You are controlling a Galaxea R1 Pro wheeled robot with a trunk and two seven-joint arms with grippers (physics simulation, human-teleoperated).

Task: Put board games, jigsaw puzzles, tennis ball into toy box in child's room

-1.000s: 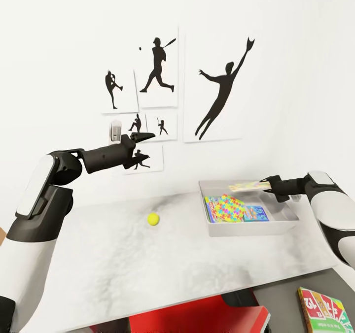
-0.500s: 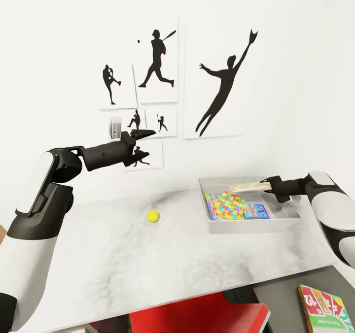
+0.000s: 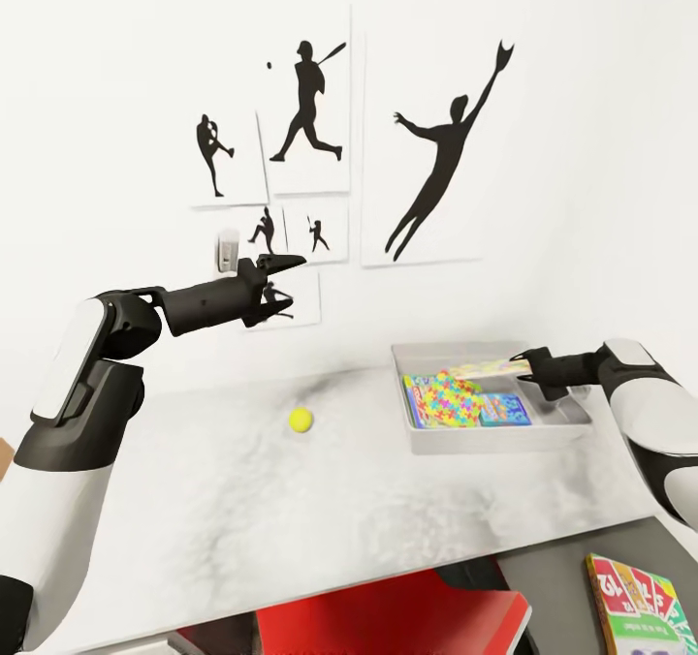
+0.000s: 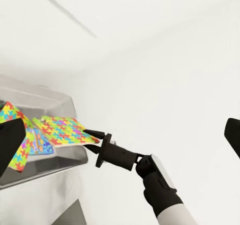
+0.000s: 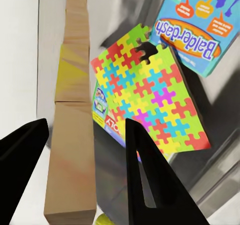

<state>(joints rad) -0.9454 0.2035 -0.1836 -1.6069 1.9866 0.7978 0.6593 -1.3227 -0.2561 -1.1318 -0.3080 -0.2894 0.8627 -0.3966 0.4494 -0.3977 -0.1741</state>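
Right jaws (image 3: 519, 357) (puzzle (image 3: 482, 369) pinched), lower over toy box (image 3: 572, 413)

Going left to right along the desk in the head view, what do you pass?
Tennis ball → jigsaw puzzle lying in the toy box → blue board game → right tool holding the second puzzle.

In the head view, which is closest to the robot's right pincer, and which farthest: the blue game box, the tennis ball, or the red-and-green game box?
From the right pincer, over the toy box:
1. Blue game box, inside the toy box, just beneath the pincer.
2. Red-and-green game box, on the dark desk section near the robot.
3. Tennis ball, out on the light tabletop toward the left arm.
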